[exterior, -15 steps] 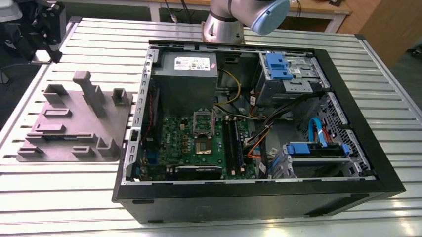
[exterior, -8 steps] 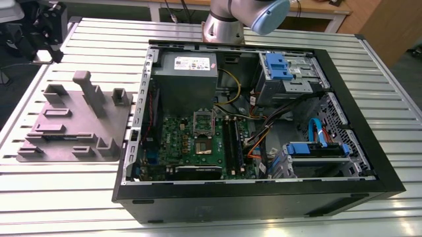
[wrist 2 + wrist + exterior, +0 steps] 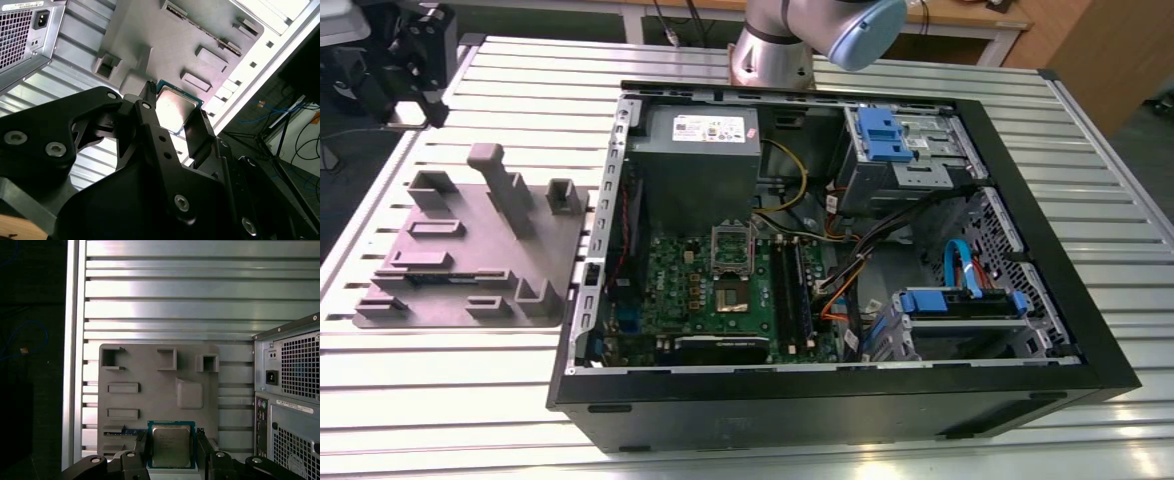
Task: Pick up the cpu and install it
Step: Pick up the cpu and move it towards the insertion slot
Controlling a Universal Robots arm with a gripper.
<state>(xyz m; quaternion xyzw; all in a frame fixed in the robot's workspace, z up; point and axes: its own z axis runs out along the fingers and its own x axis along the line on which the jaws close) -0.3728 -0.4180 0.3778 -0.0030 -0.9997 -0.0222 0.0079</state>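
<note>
Black computer case point(image 3: 854, 400) lies open on its side, nearest the exterior camera, on a slatted silver table point(image 3: 440, 400). Inside the case, a green motherboard point(image 3: 720, 290) sits toward the exterior view's left. A grey power supply point(image 3: 700, 150) is at the far end, and blue-tabbed drive bays point(image 3: 907, 150) are toward the exterior view's right. Just beside the case, on the exterior view's left, a flat grey holder plate point(image 3: 454, 260) with raised blocks and slots lies on the table. At the far left of the exterior view, the black gripper point(image 3: 403, 60) hangs above the table. In both wrist views, the gripper point(image 3: 171, 435) point(image 3: 175, 102) is closed narrowly on the cpu point(image 3: 171, 449) point(image 3: 172, 111), with one finger against each of two opposite edges. The cpu is a small square chip with a silvery top and green rim, held over one edge of the holder plate, outside the case.
</note>
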